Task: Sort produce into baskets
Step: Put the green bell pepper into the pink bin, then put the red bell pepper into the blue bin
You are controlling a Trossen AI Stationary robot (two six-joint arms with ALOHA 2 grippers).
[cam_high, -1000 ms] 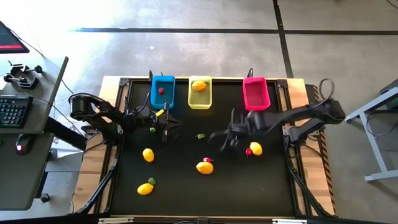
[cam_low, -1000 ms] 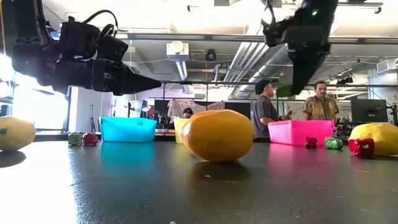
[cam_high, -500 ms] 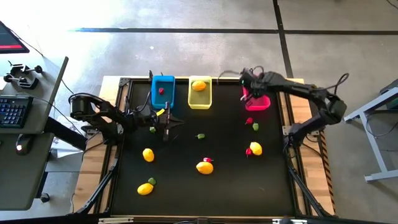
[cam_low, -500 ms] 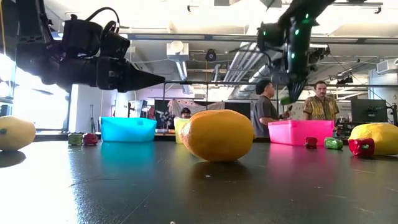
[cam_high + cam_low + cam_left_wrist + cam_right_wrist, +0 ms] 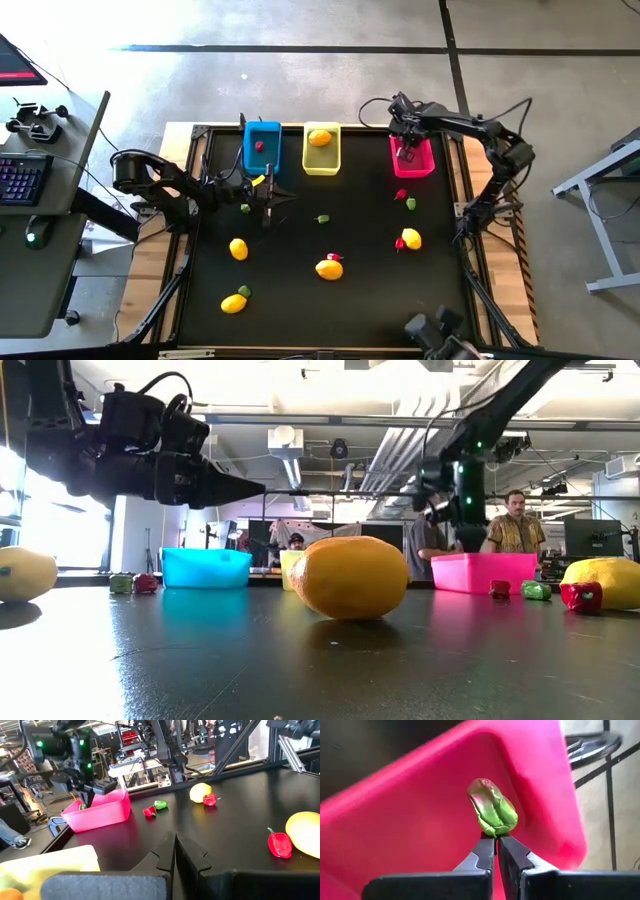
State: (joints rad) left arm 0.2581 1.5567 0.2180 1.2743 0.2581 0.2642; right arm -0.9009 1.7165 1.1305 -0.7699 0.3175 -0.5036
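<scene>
The right end effector [image 5: 404, 152] hangs over the magenta-pink basket [image 5: 421, 162] at the far right of the surface [image 5: 300, 300], its fingers pinched on the stem end of a small green pepper [image 5: 492, 813]. The right wrist view shows the pepper above the basket's pink floor, not yet let go. The step in hand looks like the drop of a green piece into the pink basket.

The left end effector [image 5: 277, 195] hovers low on the left side of the surface, just near of the blue basket [image 5: 262, 150], fingers pressed together and carrying nothing.

The blue basket holds one red piece [image 5: 259, 146]; the yellow basket [image 5: 322, 160] beside it holds a lemon [image 5: 319, 137]. Loose on the surface are four lemons [image 5: 329, 268], with red peppers [image 5: 401, 195] and green bits [image 5: 322, 218] among them. A red and a green pepper lie side by side just near of the pink basket.

The next move likely calls for the right fingers to part while the pepper is well inside the basket walls, then for the arm to lift clear of the rim. After that, the green pepper just near of the pink basket seems the closest pick for that arm.
</scene>
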